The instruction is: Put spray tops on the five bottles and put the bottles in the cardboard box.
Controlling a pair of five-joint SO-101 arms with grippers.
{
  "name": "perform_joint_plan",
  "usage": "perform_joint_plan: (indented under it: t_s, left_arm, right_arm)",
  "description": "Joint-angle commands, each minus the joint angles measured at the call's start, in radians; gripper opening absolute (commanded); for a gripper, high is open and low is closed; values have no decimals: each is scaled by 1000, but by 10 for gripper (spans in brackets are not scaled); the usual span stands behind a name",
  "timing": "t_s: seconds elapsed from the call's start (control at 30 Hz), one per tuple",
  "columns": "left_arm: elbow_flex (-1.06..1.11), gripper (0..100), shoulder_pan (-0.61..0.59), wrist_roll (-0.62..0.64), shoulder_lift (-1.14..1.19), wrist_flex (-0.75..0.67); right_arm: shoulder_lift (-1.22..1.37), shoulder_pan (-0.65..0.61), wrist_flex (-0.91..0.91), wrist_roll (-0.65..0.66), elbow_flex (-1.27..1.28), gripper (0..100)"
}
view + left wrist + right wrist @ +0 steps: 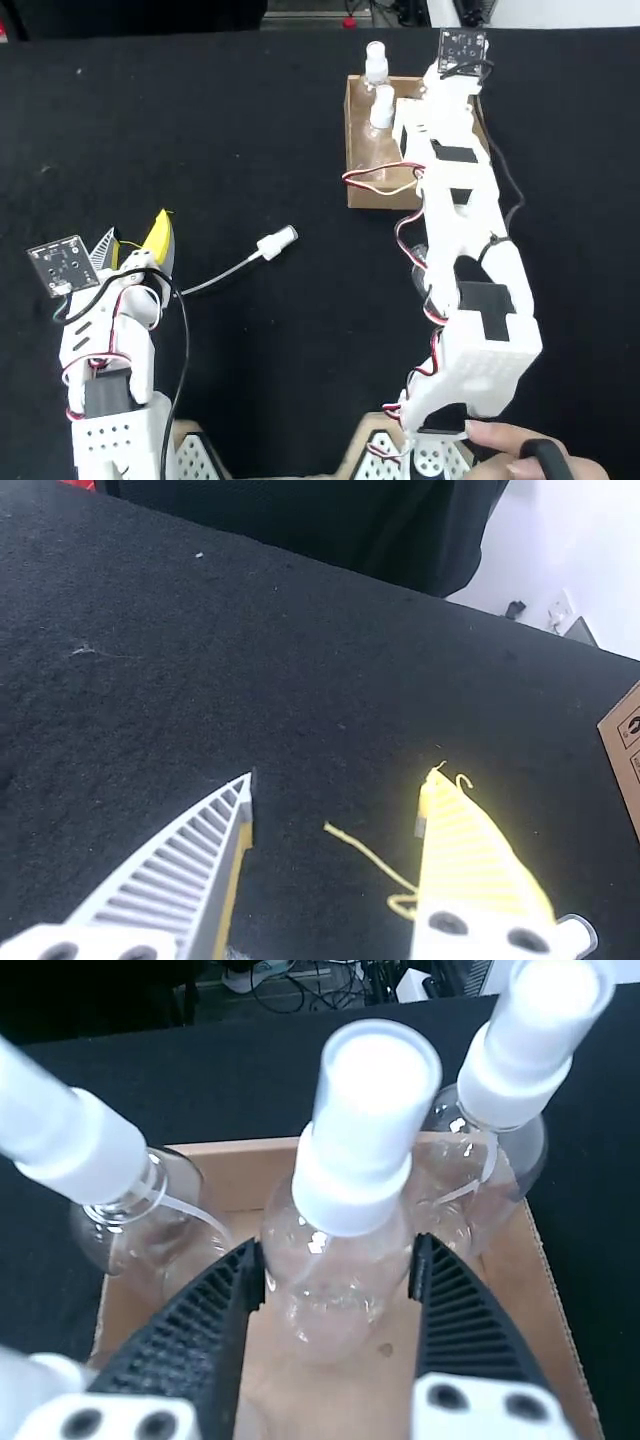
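A cardboard box [362, 190] stands at the back of the black table, with clear bottles topped by white spray tops [382, 105] in it. My right arm [450, 150] stretches over the box. In the right wrist view my right gripper [337, 1260] is shut on the middle bottle [340, 1300], which stands upright inside the box [250, 1165]. One more bottle stands on either side of it [130, 1230] [490, 1150]. A loose spray top [276, 243] with its thin tube lies on the table. My left gripper [135, 228] [342, 778] rests open and empty to the left of it.
The black tabletop [230, 120] lies bare between the two arms apart from the loose spray top. A corner of the box [625, 750] shows at the edge of the left wrist view.
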Motion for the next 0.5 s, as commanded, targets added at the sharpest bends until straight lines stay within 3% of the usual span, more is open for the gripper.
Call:
perform_joint_plan:
  t_s: [0.0, 0.47]
  left_arm:
    - [22, 256, 13, -12, 5, 0]
    - [22, 256, 13, -12, 5, 0]
  right_arm:
    - [-5, -5, -21, 0, -62, 190]
    - [-7, -3, -18, 0, -65, 192]
